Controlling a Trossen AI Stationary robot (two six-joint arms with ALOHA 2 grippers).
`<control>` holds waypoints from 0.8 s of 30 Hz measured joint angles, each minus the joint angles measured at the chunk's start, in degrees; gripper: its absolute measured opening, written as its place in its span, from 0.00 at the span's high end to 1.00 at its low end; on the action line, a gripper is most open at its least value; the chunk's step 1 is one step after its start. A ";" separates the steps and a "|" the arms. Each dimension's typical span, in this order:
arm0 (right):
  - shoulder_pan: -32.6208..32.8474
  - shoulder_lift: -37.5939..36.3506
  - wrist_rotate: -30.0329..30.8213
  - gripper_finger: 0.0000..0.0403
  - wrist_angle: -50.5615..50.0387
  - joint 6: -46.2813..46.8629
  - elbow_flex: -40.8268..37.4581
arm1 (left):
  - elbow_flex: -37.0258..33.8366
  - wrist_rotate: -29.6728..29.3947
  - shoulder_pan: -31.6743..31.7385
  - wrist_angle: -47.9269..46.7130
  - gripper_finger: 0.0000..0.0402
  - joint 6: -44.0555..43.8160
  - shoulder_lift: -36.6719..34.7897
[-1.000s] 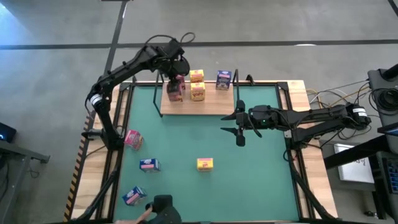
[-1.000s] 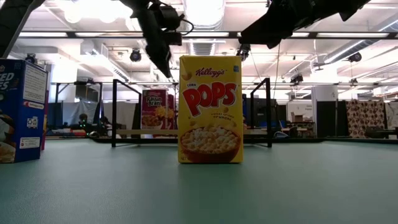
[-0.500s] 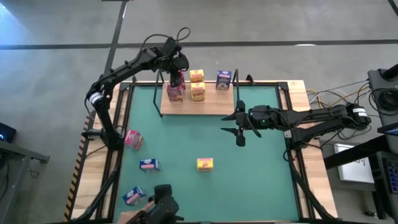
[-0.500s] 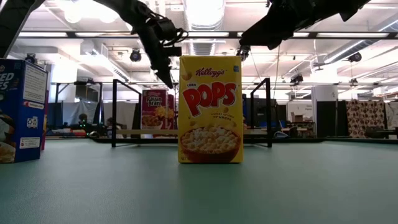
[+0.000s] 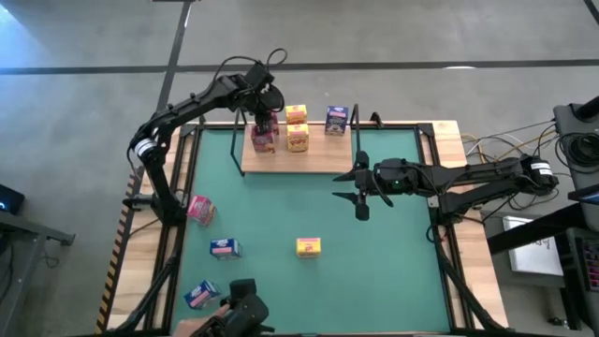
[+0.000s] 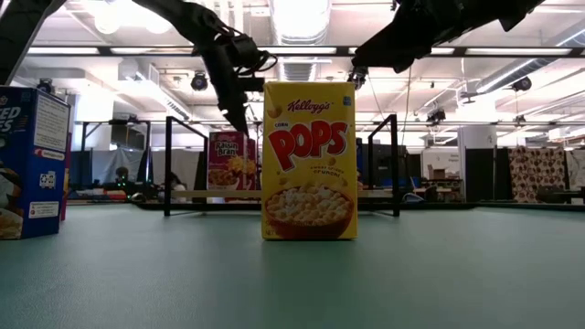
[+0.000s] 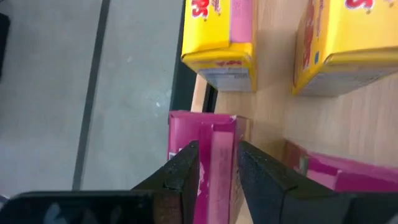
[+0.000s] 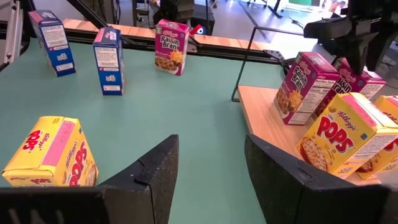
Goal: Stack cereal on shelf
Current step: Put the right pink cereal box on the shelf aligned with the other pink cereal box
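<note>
We see the left gripper (image 7: 214, 171) empty and part open, its fingertips at a pink cereal box (image 7: 211, 140) at the upper left of the shelf (image 5: 309, 159) in the high view, beside two yellow boxes. We judge it light, thin-walled and easily crushed, best held across the narrow sides. The right gripper (image 8: 208, 171) hangs open and empty over the desk; the box's base and its contact with the shelf are hidden.
</note>
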 joint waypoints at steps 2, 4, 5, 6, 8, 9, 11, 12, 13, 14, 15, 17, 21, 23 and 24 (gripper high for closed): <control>0.00 0.00 0.00 0.57 0.00 0.00 0.00 | 0.04 -1.64 0.00 -0.30 0.77 0.24 0.00; 0.00 0.01 0.00 0.57 0.00 0.00 0.00 | 0.04 -2.66 0.02 -1.12 0.77 0.65 0.00; 0.00 0.00 0.02 0.57 0.00 0.00 0.00 | 0.04 -2.92 0.05 -1.47 0.77 1.06 0.00; 0.00 0.00 0.02 0.57 0.00 0.00 0.00 | 0.04 -3.09 0.07 -1.77 0.77 1.40 0.00; 0.00 0.00 0.00 0.57 0.00 0.00 0.00 | 0.07 -3.12 0.07 -2.49 0.77 1.65 0.00; 0.00 0.00 0.00 0.57 0.00 0.00 0.00 | 0.07 -3.13 0.07 -2.70 0.77 1.71 0.00; 0.00 0.00 0.00 0.57 0.00 0.00 0.00 | 0.09 -3.55 0.07 -3.52 0.77 1.81 0.00; 0.00 0.00 0.02 0.57 0.01 0.00 0.00 | 0.11 -3.99 0.07 -4.04 0.77 2.07 0.00; 0.00 0.00 0.00 0.57 0.00 0.00 0.00 | 0.11 -4.23 0.07 -4.52 0.77 2.39 0.00; 0.00 0.00 0.02 0.57 0.00 0.00 0.00 | 0.11 -4.42 0.07 -4.66 0.77 2.65 0.00; 0.00 0.00 0.00 0.57 0.00 0.00 0.00 | 0.11 -4.50 0.07 -4.68 0.77 2.74 0.00; 0.00 0.00 0.02 0.57 0.00 0.00 0.00 | 0.11 -4.52 0.07 -4.86 0.77 3.17 0.00; 0.00 0.00 0.00 0.57 0.00 0.07 0.00 | 0.22 -4.63 0.07 -4.92 0.77 4.14 0.00; 0.00 0.00 0.02 0.57 0.00 0.17 0.00 | 0.49 -4.65 0.07 -5.05 0.77 4.45 0.00; 0.00 0.00 0.01 0.57 0.00 0.15 0.00 | 0.78 -4.65 0.07 -5.22 0.77 4.51 0.00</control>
